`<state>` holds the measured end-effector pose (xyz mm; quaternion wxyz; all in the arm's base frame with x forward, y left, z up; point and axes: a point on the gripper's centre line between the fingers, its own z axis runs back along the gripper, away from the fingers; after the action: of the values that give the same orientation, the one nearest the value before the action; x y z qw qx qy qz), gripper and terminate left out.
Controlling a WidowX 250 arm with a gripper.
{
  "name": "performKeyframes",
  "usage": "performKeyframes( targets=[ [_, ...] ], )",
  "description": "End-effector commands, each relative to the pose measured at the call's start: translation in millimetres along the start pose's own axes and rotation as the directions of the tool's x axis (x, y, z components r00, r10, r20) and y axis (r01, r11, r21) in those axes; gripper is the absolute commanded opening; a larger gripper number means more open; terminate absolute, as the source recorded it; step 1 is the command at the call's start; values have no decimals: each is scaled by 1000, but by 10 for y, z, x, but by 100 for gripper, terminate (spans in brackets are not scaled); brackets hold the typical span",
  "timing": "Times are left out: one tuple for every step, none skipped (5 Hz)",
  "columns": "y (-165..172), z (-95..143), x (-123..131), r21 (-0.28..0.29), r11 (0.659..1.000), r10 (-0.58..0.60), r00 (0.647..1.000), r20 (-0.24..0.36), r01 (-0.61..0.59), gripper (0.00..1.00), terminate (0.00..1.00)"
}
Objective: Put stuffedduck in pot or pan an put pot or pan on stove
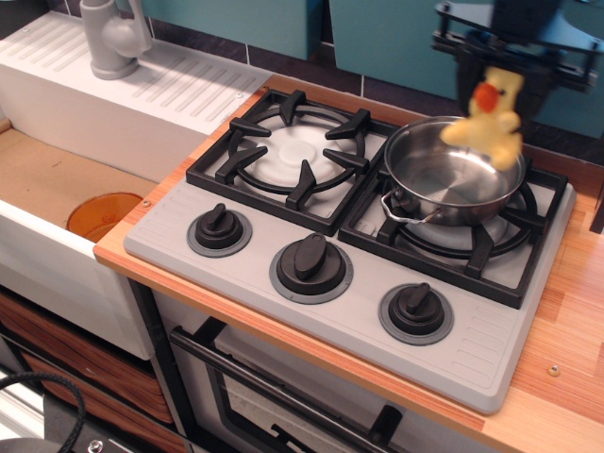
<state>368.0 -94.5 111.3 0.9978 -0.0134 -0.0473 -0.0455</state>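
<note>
The yellow stuffed duck (pixel 489 121) with an orange beak hangs in the air over the far right rim of the steel pot (pixel 451 172), slightly blurred. My black gripper (pixel 502 58) is at the top right, shut on the duck's head from above. The pot is shiny and holds nothing. It sits on the right burner of the grey stove (pixel 311 212), its loop handle toward the knobs.
The left burner (pixel 294 156) is bare. Three black knobs (pixel 310 261) line the stove front. An orange bowl (pixel 104 215) lies in the sink at left, with a grey tap (pixel 111 38) behind. A wooden counter (pixel 571 330) runs along the right.
</note>
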Motion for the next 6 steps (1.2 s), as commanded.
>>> performKeyframes(
  targets=[
    [117,194,108,-7,1000,-12,998,61,13,0,0],
    [84,48,83,-25,1000,-10,996,85,12,0,0],
    [11,11,44,-18,1000,-1,995,104,3,100,0],
    [-78,17,-7,-7,1000,9,994,105,-8,100,0],
    [-161,41,-32,-1,1000,21,994,108,-21,100,0],
    [-207,183,-65,7,1000,26,996,85,-26,100,0]
  ],
)
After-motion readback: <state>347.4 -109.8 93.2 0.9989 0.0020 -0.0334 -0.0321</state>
